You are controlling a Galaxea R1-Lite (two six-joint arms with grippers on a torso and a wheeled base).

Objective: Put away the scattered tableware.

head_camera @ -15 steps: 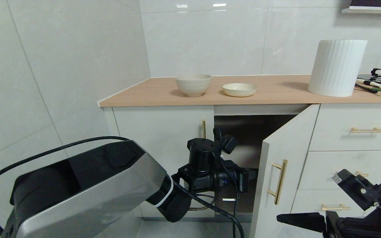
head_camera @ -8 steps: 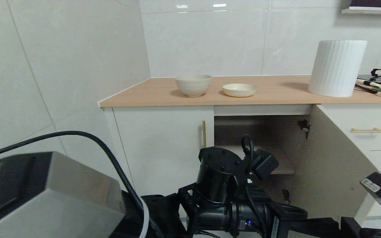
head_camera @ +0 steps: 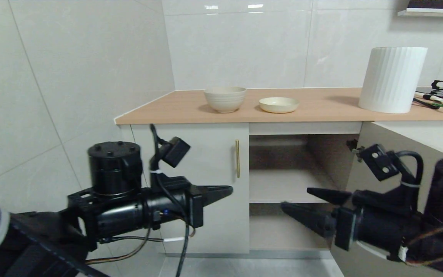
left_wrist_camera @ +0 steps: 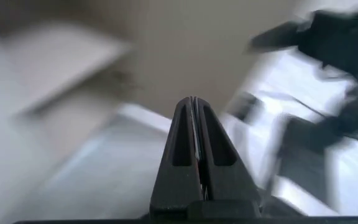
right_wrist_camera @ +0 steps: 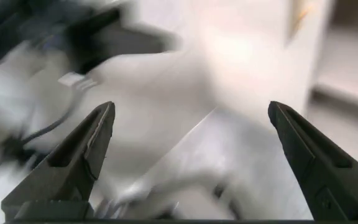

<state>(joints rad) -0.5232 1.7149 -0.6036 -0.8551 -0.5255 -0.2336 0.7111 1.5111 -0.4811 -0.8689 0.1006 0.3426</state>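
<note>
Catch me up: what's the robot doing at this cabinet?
Tableware tidy-up, nothing picked up yet. The bowl and the shallow dish sit untouched side by side on the countertop. Below them the cabinet stands open, its shelves bare. The left gripper is shut and empty in front of the closed left door. The right gripper is open and empty, low by the opening.

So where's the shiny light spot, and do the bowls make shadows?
Head view: glare streaks on the top wall tiles; head view: the bowl and dish cast soft shadows leftward on the countertop; right wrist view: a pale washed-out patch beyond the open right end effector.
</note>
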